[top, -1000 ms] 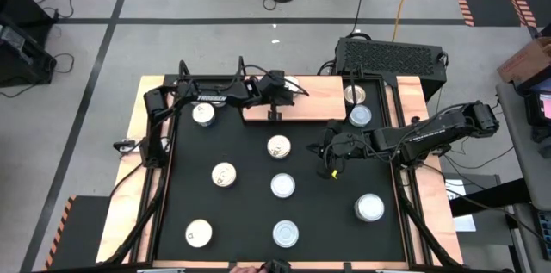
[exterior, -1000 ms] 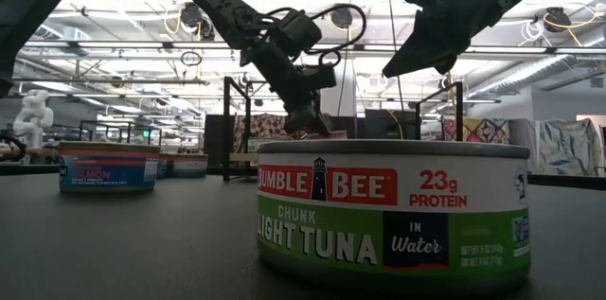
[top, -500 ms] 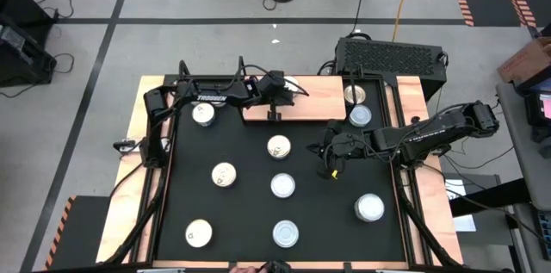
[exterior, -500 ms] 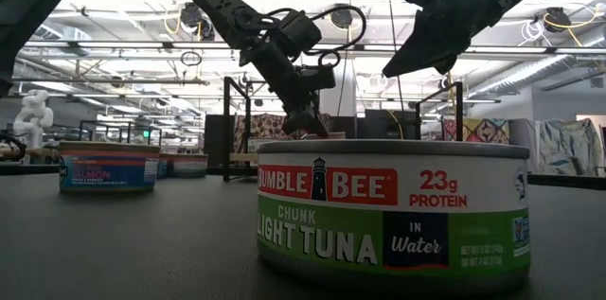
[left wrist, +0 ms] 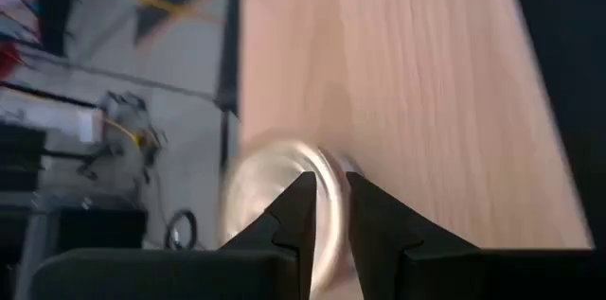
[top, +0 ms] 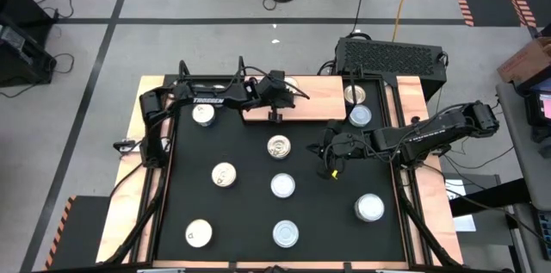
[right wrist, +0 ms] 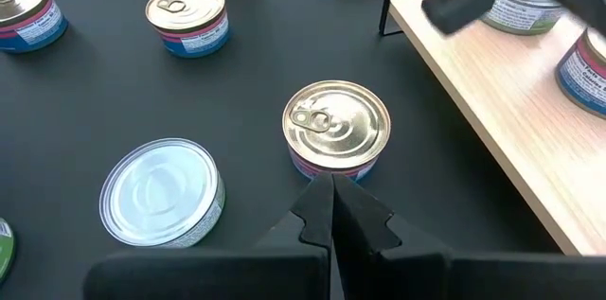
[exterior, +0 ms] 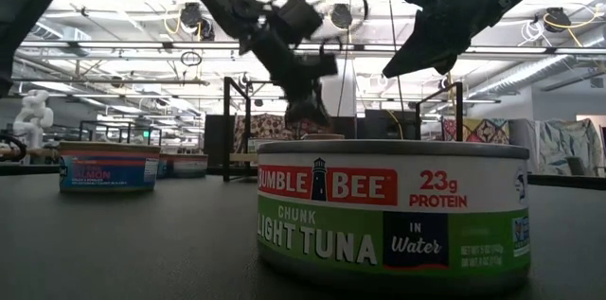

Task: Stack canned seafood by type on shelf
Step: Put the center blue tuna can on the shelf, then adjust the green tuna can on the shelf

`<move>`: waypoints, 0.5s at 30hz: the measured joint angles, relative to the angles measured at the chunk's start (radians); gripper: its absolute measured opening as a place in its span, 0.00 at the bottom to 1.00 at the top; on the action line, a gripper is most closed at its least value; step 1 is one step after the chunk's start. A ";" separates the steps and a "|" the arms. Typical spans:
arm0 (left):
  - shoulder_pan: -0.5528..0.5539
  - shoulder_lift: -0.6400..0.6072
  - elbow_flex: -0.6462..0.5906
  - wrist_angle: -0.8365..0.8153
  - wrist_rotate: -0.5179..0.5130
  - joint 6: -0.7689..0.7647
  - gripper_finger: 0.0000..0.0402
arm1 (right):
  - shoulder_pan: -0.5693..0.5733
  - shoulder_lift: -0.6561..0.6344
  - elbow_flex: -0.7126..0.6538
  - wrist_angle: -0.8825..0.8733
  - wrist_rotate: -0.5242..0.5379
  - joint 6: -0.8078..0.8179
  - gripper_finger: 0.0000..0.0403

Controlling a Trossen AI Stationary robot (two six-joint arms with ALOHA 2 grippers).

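The shelf [top: 318,101] is a light wooden board at the table's far edge. My left gripper [left wrist: 329,182] hovers over its left part, fingertips a narrow gap apart, above a silver-topped can [left wrist: 270,201] standing on the board. Two more cans [top: 355,94] [top: 360,115] stand on the mat just right of the shelf. My right gripper [right wrist: 331,182] is shut and hangs in the air right of centre. It points at a gold-topped can [right wrist: 337,130] on the black mat without touching it. Several other cans stand about the mat, such as a silver one [right wrist: 163,191].
A green tuna can [exterior: 393,210] stands close to the low camera, and a blue salmon can [exterior: 107,166] stands farther left. A black ribbed box [top: 392,53] sits behind the shelf's right end. Black posts [exterior: 227,125] rise at the shelf's ends. Open mat lies between the cans.
My left gripper has risen a little above the shelf and is in motion, showing blurred in the low view; the can below it stays on the board. My right arm has kept still.
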 joint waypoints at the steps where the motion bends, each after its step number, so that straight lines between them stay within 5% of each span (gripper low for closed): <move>1: -0.005 -0.020 0.000 -0.007 0.000 0.000 0.16 | 0.000 0.000 0.000 0.000 0.000 0.000 0.00; 15: 0.082 -0.157 0.000 -0.402 -0.002 -0.101 0.16 | 0.000 0.000 0.000 -0.001 -0.004 0.000 0.00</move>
